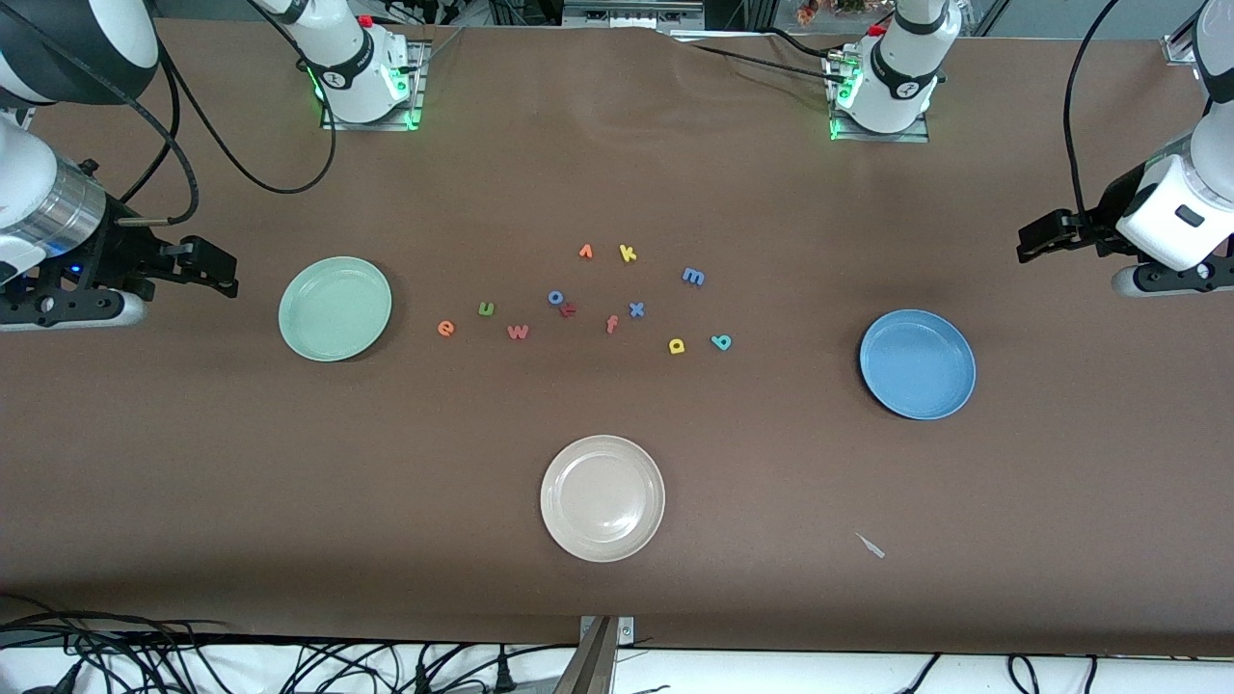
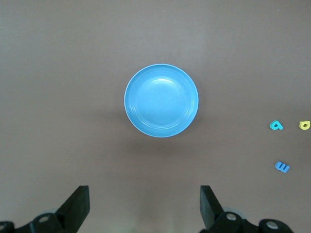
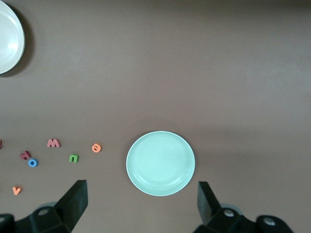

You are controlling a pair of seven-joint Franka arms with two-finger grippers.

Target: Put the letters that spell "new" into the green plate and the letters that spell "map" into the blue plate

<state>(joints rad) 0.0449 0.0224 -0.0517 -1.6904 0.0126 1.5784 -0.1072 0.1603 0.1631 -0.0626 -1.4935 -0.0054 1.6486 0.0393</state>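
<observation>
The green plate (image 1: 335,308) (image 3: 160,163) lies toward the right arm's end of the table, the blue plate (image 1: 918,364) (image 2: 161,100) toward the left arm's end; both hold nothing. Between them lie the orange e (image 1: 445,329) (image 3: 96,148), green n (image 1: 486,308) (image 3: 73,158) and pinkish-red w (image 1: 518,332) (image 3: 53,143), then the blue m (image 1: 693,277) (image 2: 282,167), yellow p (image 1: 677,346) (image 2: 304,125) and teal a (image 1: 721,341) (image 2: 276,125). My right gripper (image 1: 214,268) (image 3: 142,201) hangs open over bare table beside the green plate. My left gripper (image 1: 1036,239) (image 2: 144,204) hangs open over bare table beside the blue plate.
A cream-white plate (image 1: 603,497) (image 3: 7,39) sits nearer the front camera than the letters. Mixed in with the letters are a blue o (image 1: 556,297), dark red letter (image 1: 569,310), salmon f (image 1: 611,324), blue x (image 1: 636,309), yellow k (image 1: 628,253) and orange letter (image 1: 585,252). A small pale scrap (image 1: 871,546) lies near the front edge.
</observation>
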